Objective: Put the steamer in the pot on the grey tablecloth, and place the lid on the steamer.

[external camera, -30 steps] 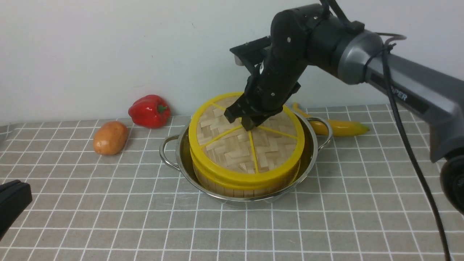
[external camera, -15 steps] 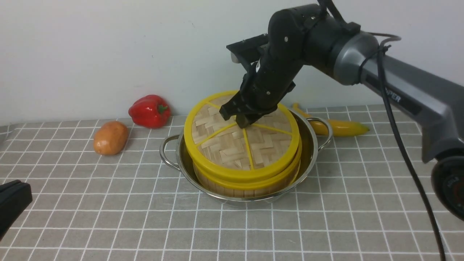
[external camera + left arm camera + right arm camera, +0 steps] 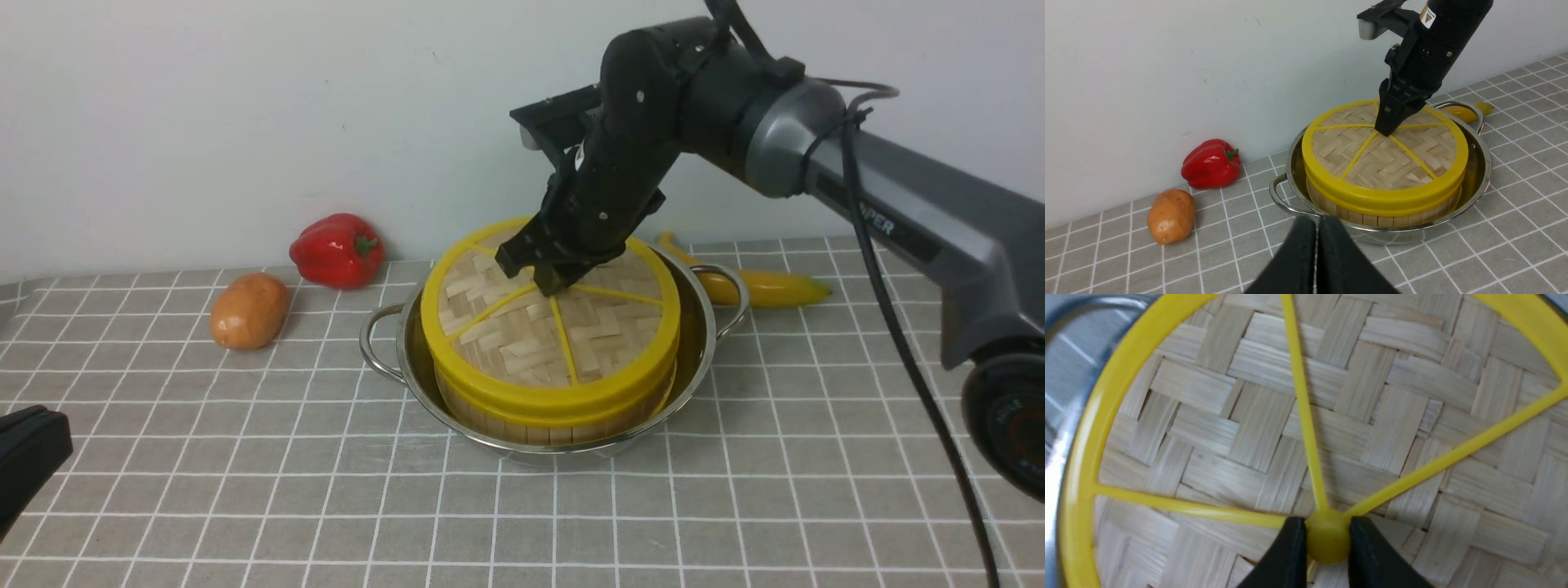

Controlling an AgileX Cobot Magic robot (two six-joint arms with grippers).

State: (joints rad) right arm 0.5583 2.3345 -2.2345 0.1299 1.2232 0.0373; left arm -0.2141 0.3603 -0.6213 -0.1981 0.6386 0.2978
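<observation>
The steamer (image 3: 522, 429) stands inside the shiny pot (image 3: 704, 327) on the grey tablecloth (image 3: 245, 474); only its slatted wall shows under the lid (image 3: 531, 343). That woven lid, yellow-rimmed, lies level on top of the steamer. My right gripper (image 3: 552, 282) comes down from above, shut on the lid's yellow hub, black fingers either side (image 3: 1327, 539). My left gripper (image 3: 1316, 222) is shut and holds nothing, raised at the near left, short of the pot (image 3: 1484, 171). From the left wrist view the lid (image 3: 1384, 159) covers the steamer (image 3: 1372, 218) evenly.
A red pepper (image 3: 336, 249) and a potato (image 3: 247, 310) lie at the back left by the wall. A banana (image 3: 767, 286) lies behind the pot's right handle. The right arm reaches in from the right above the cloth.
The right gripper lifted the lid and shifted it left half a second ago, then lowered it; it now sits level and centred on the steamer. The left arm has not moved.
</observation>
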